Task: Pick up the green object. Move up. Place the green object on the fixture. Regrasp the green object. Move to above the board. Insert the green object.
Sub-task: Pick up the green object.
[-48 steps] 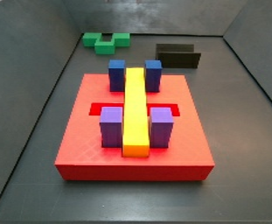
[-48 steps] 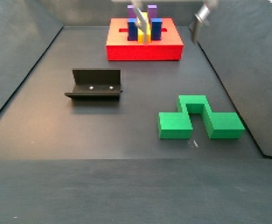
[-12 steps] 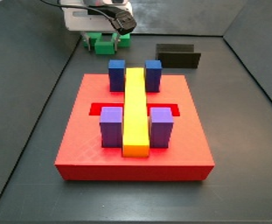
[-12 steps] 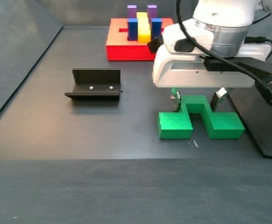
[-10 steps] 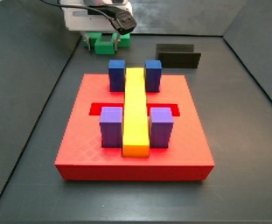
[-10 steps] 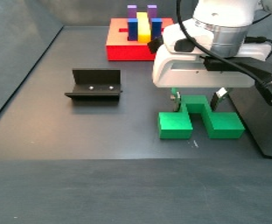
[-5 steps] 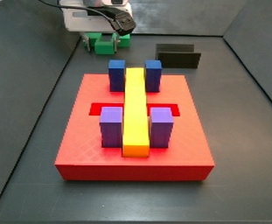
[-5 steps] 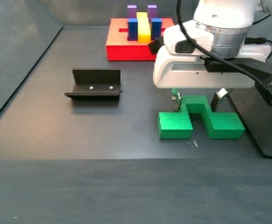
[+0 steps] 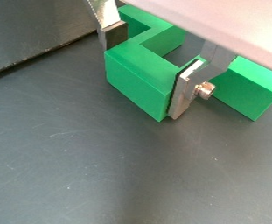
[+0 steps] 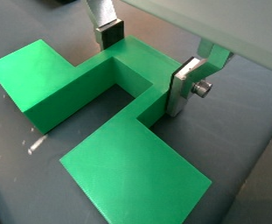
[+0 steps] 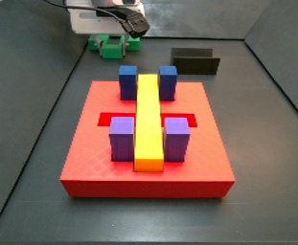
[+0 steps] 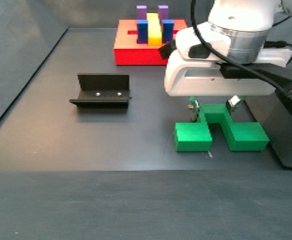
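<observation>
The green object (image 12: 238,138) lies on the dark floor by the right wall, away from the board; it also shows in a side view (image 11: 109,46) at the far left corner. My gripper (image 12: 215,106) stands over it, its jaws straddling the centre block. In both wrist views the silver fingers (image 9: 187,88) (image 10: 186,84) press the block's two sides, so the gripper (image 9: 148,72) (image 10: 145,70) is shut on the green object (image 9: 136,86) (image 10: 126,162), which rests on the floor. The fixture (image 12: 100,91) stands apart to the left.
The red board (image 11: 90,165) carries blue blocks (image 11: 128,78), purple blocks (image 11: 177,137) and a long yellow bar (image 11: 149,120). It also shows at the far end (image 12: 155,56). The fixture (image 11: 194,61) sits near the back wall. Grey walls enclose the floor.
The green object has shifted slightly on the floor between the fingers, which have shut on its centre block. The arm has moved down.
</observation>
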